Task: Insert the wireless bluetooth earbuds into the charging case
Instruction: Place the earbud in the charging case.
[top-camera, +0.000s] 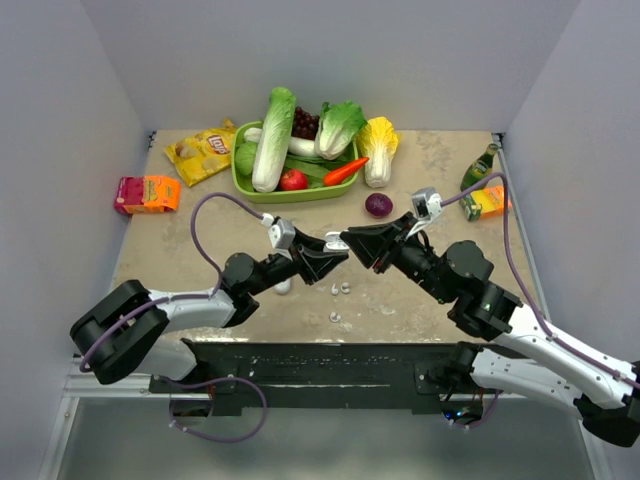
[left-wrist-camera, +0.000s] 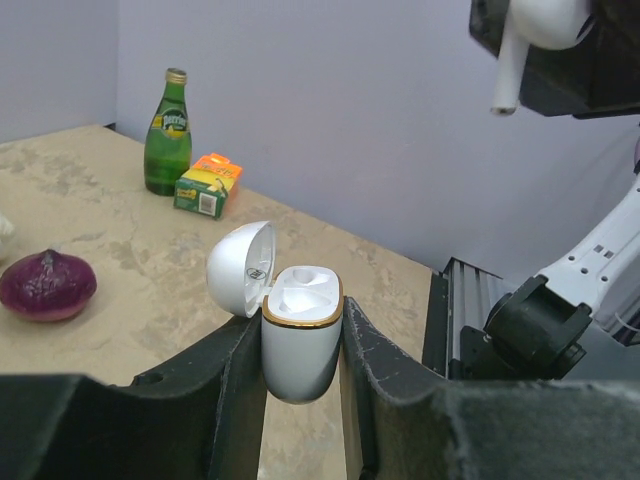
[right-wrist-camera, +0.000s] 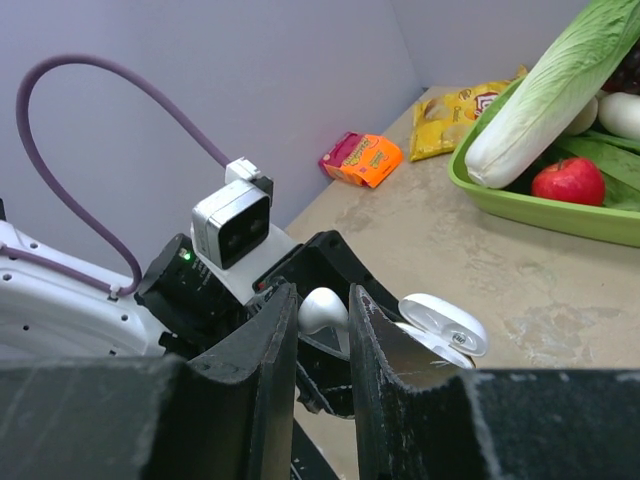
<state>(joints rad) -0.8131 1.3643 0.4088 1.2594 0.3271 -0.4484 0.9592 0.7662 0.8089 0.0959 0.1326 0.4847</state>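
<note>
Top view. Left claw (top-camera: 332, 254) and right claw (top-camera: 352, 240) met tip to tip at the centre of the frame, above the mottled beige worktop (top-camera: 180, 260). A few small white bits (top-camera: 340, 290) lay on the surface just below them, too small to identify. A green tray (top-camera: 240, 185) of vegetables sat at top centre. Plain pale walls closed in three sides.

Left wrist view. Left claw was pressed onto the case (left-wrist-camera: 300, 340), held upright at lower centre with its lid swung open to the left. Both sockets looked empty. An earbud (left-wrist-camera: 525, 35) hung at upper right, stem down, up and to the right of the opening and well apart from it. A green bottle (left-wrist-camera: 168, 135), a small carton (left-wrist-camera: 207, 185) and a red onion (left-wrist-camera: 47, 285) stood along the left side.

Right wrist view. Right claw was pinching the earbud at centre, with the open case lid just to its right.

Judgement: case opened and presented, first earbud picked up. Lining it up and seating it remained. Second earbud not located.
</note>
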